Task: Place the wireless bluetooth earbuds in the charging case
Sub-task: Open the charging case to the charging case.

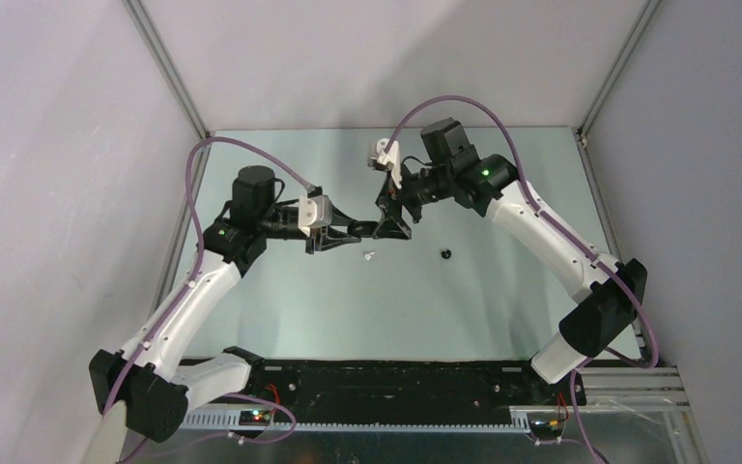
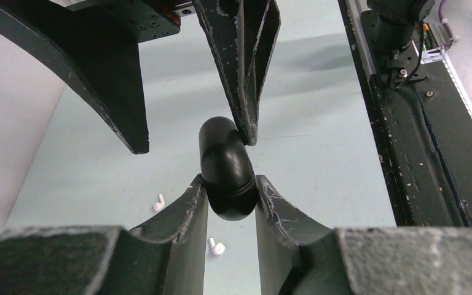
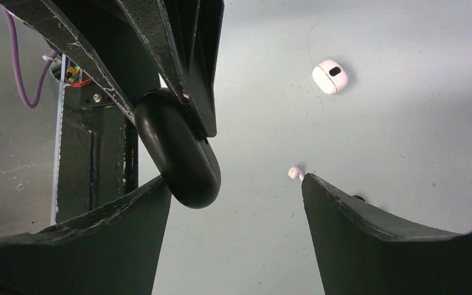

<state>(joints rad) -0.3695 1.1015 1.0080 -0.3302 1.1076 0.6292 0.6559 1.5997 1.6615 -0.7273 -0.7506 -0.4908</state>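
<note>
My left gripper (image 2: 228,184) is shut on a black oval pebble-like object (image 2: 224,166) and holds it above the table. My right gripper (image 3: 233,179) is open wide; its left finger rests against that black object (image 3: 178,153). In the top view the two grippers (image 1: 362,230) (image 1: 393,227) meet at mid-table. Two tiny white earbuds (image 2: 158,203) (image 2: 216,247) lie on the table below. One earbud shows in the right wrist view (image 3: 295,173) and in the top view (image 1: 368,257). The white charging case (image 3: 330,76) with its dark mark lies farther off on the table; it is hidden in the top view.
A tiny black bit (image 1: 444,254) lies on the table right of the earbud and peeks out behind my right finger (image 3: 359,198). The black base rail (image 2: 405,153) runs along the near edge. White walls enclose the table on three sides.
</note>
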